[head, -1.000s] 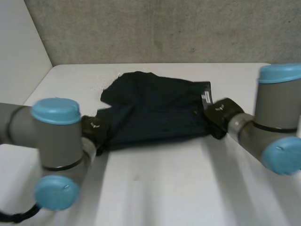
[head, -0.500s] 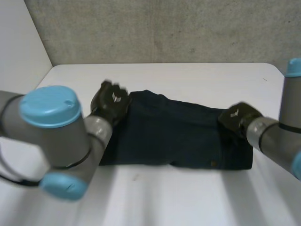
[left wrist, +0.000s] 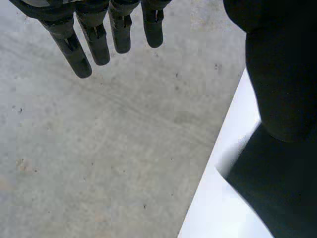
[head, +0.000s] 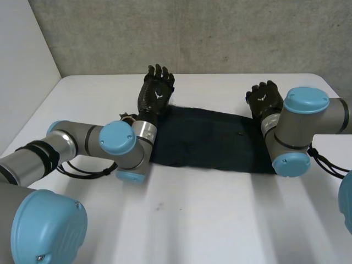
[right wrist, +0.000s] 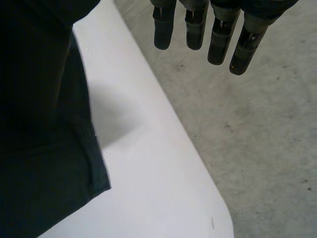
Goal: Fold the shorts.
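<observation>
My left hand (head: pixel 155 93) is black, with a small white mark on its back. My right hand (head: pixel 265 99) is black too. The shorts (head: pixel 209 140) are of a very dark blue, almost black, with a small brownish mark on them. The table (head: pixel 192 220) is white and plain. My left arm (head: pixel 71 144) and my right arm (head: pixel 300 129) are grey, and their caps (head: pixel 117 137) are light blue. The wall (head: pixel 220 33) is grey concrete with small darker specks, and the panel (head: pixel 22 66) beside it is pale grey-white. In the left wrist view my fingers (left wrist: pixel 97 42) are black against this speckled grey. In the right wrist view the shorts have a dark blue-green tone next to the white of the table.
</observation>
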